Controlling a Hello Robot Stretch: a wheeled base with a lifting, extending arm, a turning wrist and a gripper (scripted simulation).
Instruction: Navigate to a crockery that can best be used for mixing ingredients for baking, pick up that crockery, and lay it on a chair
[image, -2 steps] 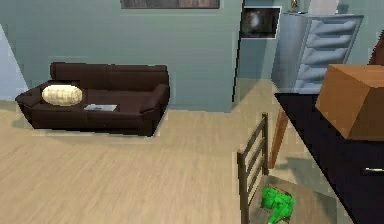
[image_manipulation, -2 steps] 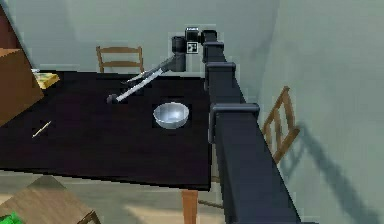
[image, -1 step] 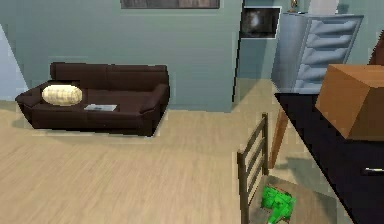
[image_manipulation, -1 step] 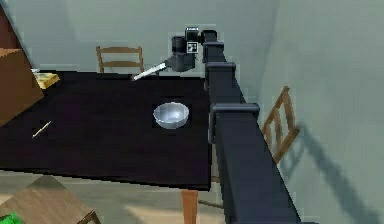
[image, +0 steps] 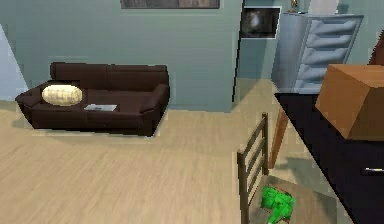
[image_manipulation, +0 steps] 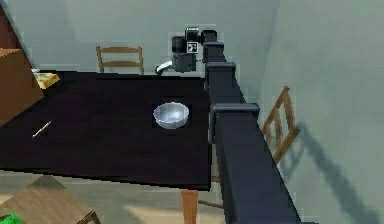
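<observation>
A grey metal bowl (image_manipulation: 171, 116) stands upright near the right end of a black table (image_manipulation: 100, 140). The dark arm (image_manipulation: 235, 130) rises from the bottom edge along the table's right end. The gripper (image_manipulation: 165, 68) is at the arm's far end, over the table's far edge and beyond the bowl. It holds nothing, with only bare tabletop and wall behind its fingers. A wooden chair (image_manipulation: 120, 58) stands at the table's far side, left of the gripper. Another chair (image_manipulation: 281, 124) stands past the table's right end.
A cardboard box (image_manipulation: 15, 85) (image: 355, 98) sits on the table, with a thin stick (image_manipulation: 40, 129) lying near it. In the forward view, a wooden chair (image: 255, 150) with a green thing (image: 278, 205) on it stands by the table (image: 330, 150). A brown sofa (image: 100, 95) stands against the wall across open floor.
</observation>
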